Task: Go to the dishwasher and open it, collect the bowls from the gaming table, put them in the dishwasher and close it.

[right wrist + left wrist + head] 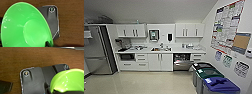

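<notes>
Facing the open dishwasher [182, 61] head-on

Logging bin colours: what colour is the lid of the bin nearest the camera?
Blue, on the nearest bin's lid, clearest in the head view.

From high up, we face the kitchen counter [159, 51] from well back; both our wrist cameras look closely down onto a brown wood-grain surface [31, 58].

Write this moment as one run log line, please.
scene: kitchenette ahead | dishwasher: open, racks visible | yellow-green bowl: at left wrist | bright green bowl: at right wrist | bins: right of the dishwasher
</notes>
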### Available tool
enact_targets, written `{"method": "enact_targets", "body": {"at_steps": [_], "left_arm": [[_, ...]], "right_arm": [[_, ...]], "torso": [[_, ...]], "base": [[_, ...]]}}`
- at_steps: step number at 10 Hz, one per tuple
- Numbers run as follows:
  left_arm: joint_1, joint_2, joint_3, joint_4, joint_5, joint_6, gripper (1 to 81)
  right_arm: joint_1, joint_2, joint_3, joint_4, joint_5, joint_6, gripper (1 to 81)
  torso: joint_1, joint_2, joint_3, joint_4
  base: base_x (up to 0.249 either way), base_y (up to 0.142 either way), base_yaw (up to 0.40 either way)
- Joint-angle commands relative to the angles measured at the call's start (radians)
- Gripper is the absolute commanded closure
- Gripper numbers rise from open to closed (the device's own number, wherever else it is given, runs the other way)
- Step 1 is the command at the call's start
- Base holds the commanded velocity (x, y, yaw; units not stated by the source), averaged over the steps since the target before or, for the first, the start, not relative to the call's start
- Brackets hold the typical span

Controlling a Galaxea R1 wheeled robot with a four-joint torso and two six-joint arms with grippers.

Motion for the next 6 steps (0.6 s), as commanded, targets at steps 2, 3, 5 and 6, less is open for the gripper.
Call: {"method": "enact_targets", "body": {"at_steps": [2, 3, 5, 6], "left_arm": [[-0.058, -0.011, -0.005, -0.005, 0.030, -0.002, 81.1], [-0.058, -0.011, -0.005, -0.005, 0.028, -0.002, 81.1], [-0.058, -0.011, -0.005, -0.005, 0.028, -0.002, 81.1], [-0.058, -0.011, -0.005, -0.005, 0.028, -0.002, 81.1]], "right_arm": [[0.046, 0.021, 0.019, -0.015, 0.005, -0.003, 81.1], [0.046, 0.021, 0.019, -0.015, 0.004, -0.003, 81.1], [0.046, 0.021, 0.019, -0.015, 0.004, -0.003, 81.1], [0.045, 0.021, 0.019, -0.015, 0.005, -0.003, 81.1]], "torso": [[0.000, 0.000, 0.000, 0.000], [-0.001, 0.000, 0.000, 0.000], [0.000, 0.000, 0.000, 0.000], [0.000, 0.000, 0.000, 0.000]], "base": [[0.191, -0.086, 0.000], [0.191, 0.000, 0.000], [0.191, 0.000, 0.000], [0.191, 0.000, 0.000]]}}
